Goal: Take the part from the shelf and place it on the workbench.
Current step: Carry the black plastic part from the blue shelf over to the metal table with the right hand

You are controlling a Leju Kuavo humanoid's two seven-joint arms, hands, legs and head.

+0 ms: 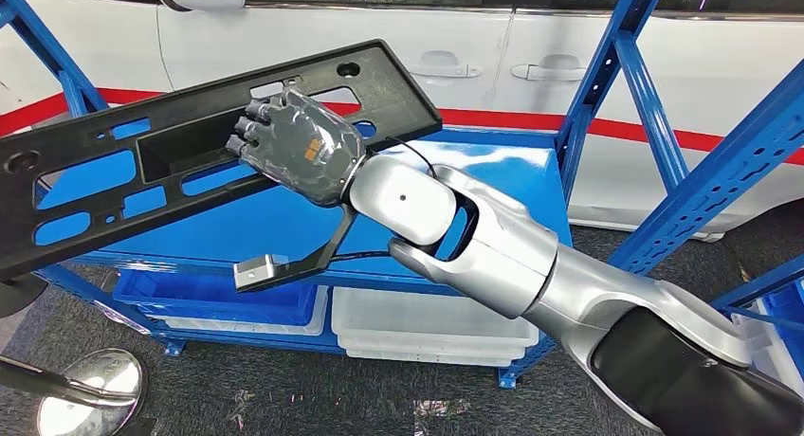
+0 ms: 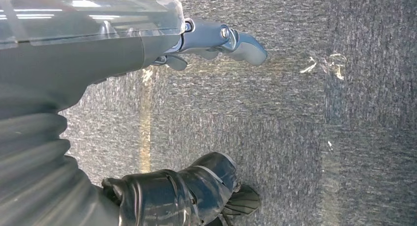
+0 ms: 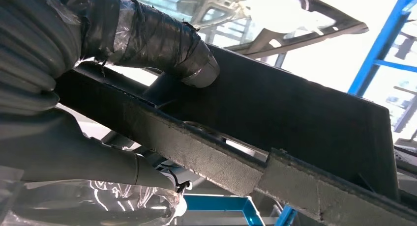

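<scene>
Part [image 1: 190, 142] partly behind right hand [image 1: 301, 144]

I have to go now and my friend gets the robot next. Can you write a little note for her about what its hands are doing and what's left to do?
Right hand: grips the long black part, lifted and tilted in front of the blue shelf.
Left hand: hangs over the grey floor, fingers apart, holding nothing.
Done: the part is picked up and looks clear of the shelf.
Left: carry it to the workbench, set it down, let go. The workbench isn't visible from here, so the robot probably has to turn first.
</scene>
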